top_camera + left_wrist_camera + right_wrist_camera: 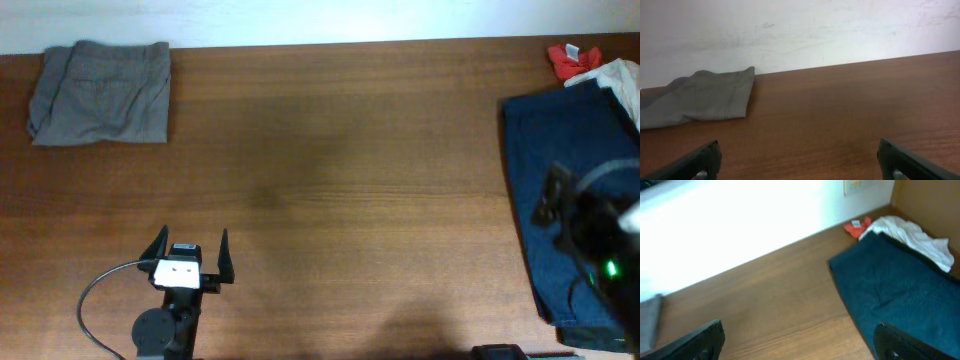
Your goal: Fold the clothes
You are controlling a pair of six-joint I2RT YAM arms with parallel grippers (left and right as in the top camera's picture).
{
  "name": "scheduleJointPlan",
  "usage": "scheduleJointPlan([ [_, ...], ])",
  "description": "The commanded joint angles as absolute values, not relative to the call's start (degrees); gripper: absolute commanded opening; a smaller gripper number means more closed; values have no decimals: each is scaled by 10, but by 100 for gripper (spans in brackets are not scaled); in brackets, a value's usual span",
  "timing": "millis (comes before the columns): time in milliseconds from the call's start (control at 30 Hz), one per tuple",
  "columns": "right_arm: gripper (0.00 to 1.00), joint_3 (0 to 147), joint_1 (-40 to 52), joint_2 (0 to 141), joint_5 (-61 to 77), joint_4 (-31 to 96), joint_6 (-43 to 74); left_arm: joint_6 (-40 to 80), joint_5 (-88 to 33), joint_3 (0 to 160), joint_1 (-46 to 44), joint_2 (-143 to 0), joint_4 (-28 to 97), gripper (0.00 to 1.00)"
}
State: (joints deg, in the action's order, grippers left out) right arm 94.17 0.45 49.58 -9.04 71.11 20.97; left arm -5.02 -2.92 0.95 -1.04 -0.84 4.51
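Note:
The grey shorts (pixel 100 92) lie folded at the table's far left corner; they also show in the left wrist view (pixel 697 99) and at the left edge of the right wrist view (pixel 649 320). The dark navy garment (pixel 560 170) lies flat at the right side, also in the right wrist view (pixel 895 285). My left gripper (pixel 192 250) is open and empty over bare wood near the front left, its fingers wide apart (pixel 799 160). My right gripper (pixel 560 205) hovers blurred above the navy garment's left part, fingers open and empty (pixel 797 340).
A white cloth (pixel 620 80) and a red item (pixel 572 60) lie at the far right corner, on and beside the navy garment. A white wall (pixel 800 30) runs along the table's far edge. A cable (pixel 95 290) loops beside my left arm.

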Motion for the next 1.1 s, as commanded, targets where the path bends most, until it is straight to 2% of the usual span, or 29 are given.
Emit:
scheduleJointPlan([
  [0,98,924,13,439,-108,726,211,-61,-25,5,-7,-3,45,99],
  [133,98,810,13,349,-106,696,210,-61,-25,5,-7,-3,45,99],
  [400,99,405,45,150,-19,413,163,-61,-25,5,-7,-3,45,99],
  [567,98,224,48,72,4,265,163,-61,-25,5,-7,-3,45,99],
  [800,98,82,48,26,4,121,149,-61,-25,5,-7,-3,45,100],
  [1067,98,8,19,2,4,19,121,-61,-25,5,-7,-3,45,99],
])
